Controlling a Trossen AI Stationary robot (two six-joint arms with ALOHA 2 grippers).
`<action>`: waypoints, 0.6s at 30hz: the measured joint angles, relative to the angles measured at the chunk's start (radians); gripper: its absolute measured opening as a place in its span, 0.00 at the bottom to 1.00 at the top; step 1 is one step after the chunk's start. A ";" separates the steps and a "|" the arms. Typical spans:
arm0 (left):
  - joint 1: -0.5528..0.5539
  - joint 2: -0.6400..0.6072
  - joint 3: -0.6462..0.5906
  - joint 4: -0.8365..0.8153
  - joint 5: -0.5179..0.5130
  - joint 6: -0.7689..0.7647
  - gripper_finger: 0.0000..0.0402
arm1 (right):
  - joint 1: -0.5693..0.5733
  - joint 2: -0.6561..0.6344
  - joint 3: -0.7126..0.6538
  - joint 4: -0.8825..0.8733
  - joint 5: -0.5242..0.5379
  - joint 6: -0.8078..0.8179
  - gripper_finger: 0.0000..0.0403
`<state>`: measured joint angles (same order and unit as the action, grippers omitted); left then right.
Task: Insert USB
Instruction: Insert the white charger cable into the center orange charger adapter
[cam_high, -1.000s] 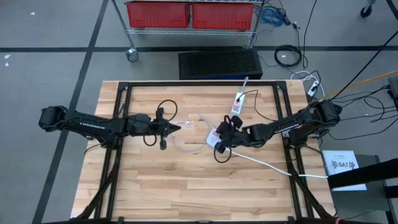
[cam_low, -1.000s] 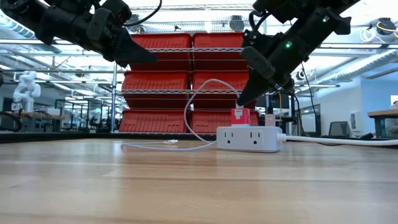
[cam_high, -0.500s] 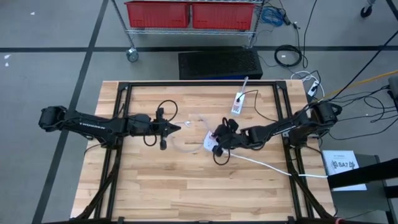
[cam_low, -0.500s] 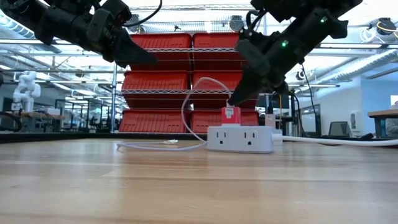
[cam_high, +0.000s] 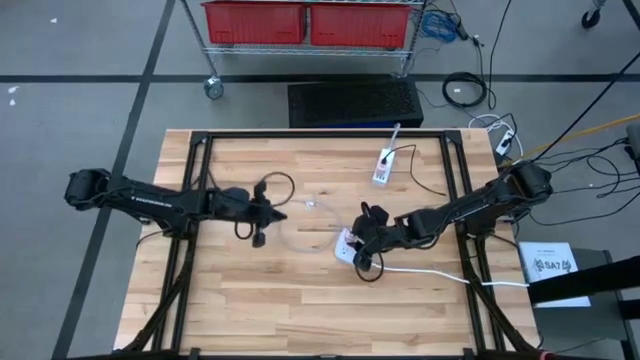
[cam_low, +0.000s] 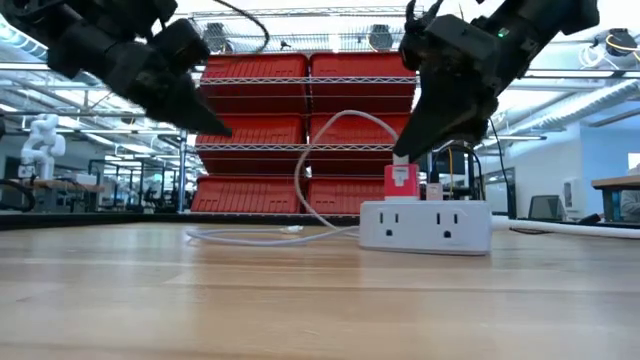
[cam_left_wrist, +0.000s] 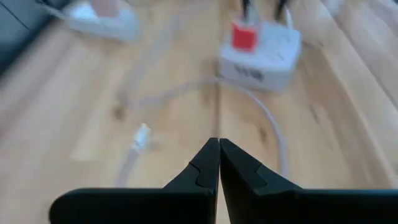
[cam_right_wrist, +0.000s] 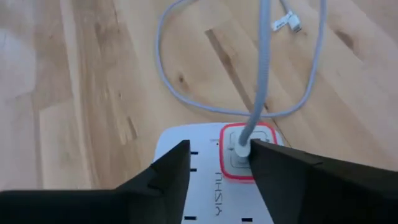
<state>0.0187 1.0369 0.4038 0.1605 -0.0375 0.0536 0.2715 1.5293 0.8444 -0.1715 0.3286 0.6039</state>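
Note:
A white power strip (cam_high: 347, 246) lies on the wooden table near its middle. A red USB charger (cam_low: 401, 181) stands plugged into its top. A white cable's USB plug (cam_right_wrist: 242, 148) sits in the charger. The cable (cam_low: 320, 160) arches up, then loops over the table, and its free end (cam_high: 312, 203) rests on the wood. My right gripper (cam_right_wrist: 217, 157) stands open just over the charger, one finger on each side of the plug. My left gripper (cam_high: 281, 213) hangs shut above the table, left of the cable loop and pointing toward the strip (cam_left_wrist: 261, 53). My right gripper comes slanting down from the table's right, its open fingers astride the USB plug (cam_right_wrist: 244, 142) on top of the charger. Whether one finger (cam_right_wrist: 273, 163) touches the plug I cannot tell.
A second small white adapter with a cord (cam_high: 383, 165) lies toward the far edge. The strip's own white cord (cam_high: 430, 270) runs off toward the table's right. Black frame rails (cam_high: 200, 180) border the table's left, far and right sides. Red bins stand on a shelf beyond.
My right gripper has drawn the power strip toward the table's near edge by the plug, then opened and risen a little. The strip now lies nearer the low camera, the cable loop dragged along with it. My left gripper has tipped its fingers further downward.

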 joint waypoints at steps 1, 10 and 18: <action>-0.009 0.012 0.000 -0.019 0.014 -0.016 0.05 | 0.002 -0.006 0.004 -0.018 0.004 0.005 0.39; -0.119 0.304 0.000 0.134 0.032 -0.049 0.01 | 0.015 -0.012 0.010 -0.052 0.024 0.016 0.41; -0.152 0.510 0.009 0.173 -0.036 -0.150 0.01 | 0.036 -0.014 0.013 -0.047 0.030 0.013 0.41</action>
<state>-0.1328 1.5472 0.4130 0.3336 -0.0739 -0.0964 0.3076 1.5154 0.8574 -0.2188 0.3584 0.6169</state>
